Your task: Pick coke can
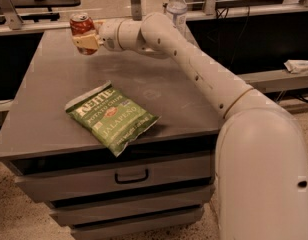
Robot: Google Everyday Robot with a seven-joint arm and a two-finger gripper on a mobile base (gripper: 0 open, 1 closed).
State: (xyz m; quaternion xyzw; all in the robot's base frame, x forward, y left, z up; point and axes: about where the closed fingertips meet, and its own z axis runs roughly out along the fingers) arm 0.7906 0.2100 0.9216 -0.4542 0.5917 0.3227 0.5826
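The coke can [81, 24], red with a silver top, is at the far left of the grey table [184, 99]. My gripper [85, 42] reaches in from the right, and its tan fingers [89, 40] are closed around the can's middle. The can sits upright in the grip and appears lifted a little off the tabletop. The can's bottom shows below the fingers.
A clear water bottle [177, 8] stands at the table's back edge, right of my arm. A green jalapeño chip bag [111, 116] lies flat near the front. Drawers [129, 176] are below the tabletop. A white object [299, 65] lies on a ledge at right.
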